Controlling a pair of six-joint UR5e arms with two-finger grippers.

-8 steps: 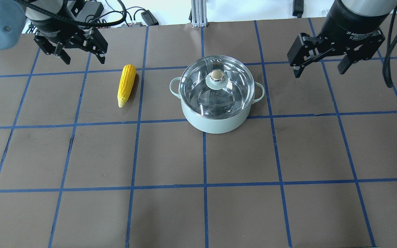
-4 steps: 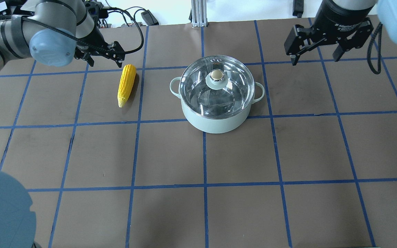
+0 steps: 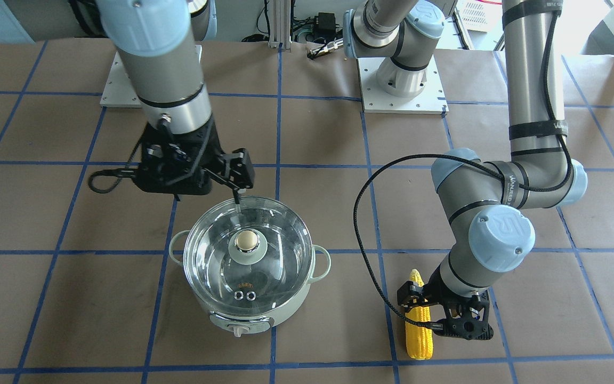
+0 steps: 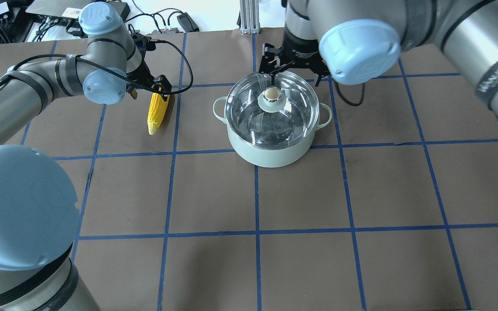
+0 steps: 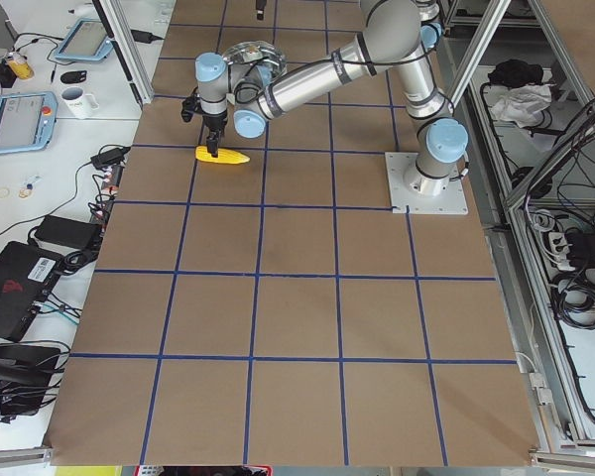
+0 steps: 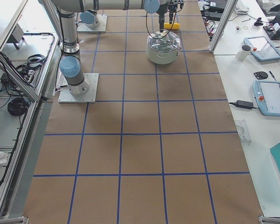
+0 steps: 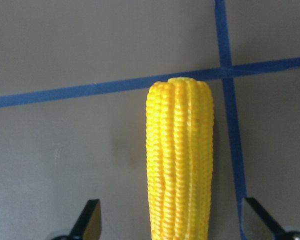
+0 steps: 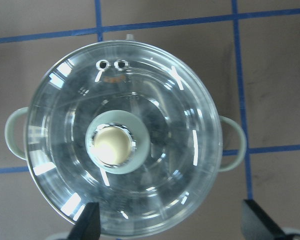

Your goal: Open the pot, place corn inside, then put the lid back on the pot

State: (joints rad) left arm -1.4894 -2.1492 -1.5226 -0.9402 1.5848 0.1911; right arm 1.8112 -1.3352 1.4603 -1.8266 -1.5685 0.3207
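The mint-green pot (image 4: 270, 151) stands mid-table with the glass lid (image 4: 290, 116) on it, its beige knob (image 4: 271, 93) in the centre. The yellow corn (image 4: 154, 116) lies on the table to the pot's left, pointed tip toward me. My left gripper (image 4: 149, 87) is open above the corn's thick far end; in the left wrist view (image 7: 172, 225) the corn (image 7: 180, 160) lies between the fingertips (image 7: 90, 220). My right gripper (image 4: 290, 65) is open above the pot's far rim; the right wrist view (image 8: 172, 227) looks straight down on the lid (image 8: 155, 90).
Brown table mat with a blue tape grid (image 4: 255, 233). Cables and a power brick (image 4: 186, 21) lie past the table's far edge. The arm bases (image 3: 403, 80) stand on white plates. In the front-facing view the pot's control knob (image 3: 239, 332) faces away from the robot.
The left gripper has swung right and down to above the corn's thick end. The right gripper has moved left from the far right to above the pot's far rim. Corn, pot and lid have not moved.
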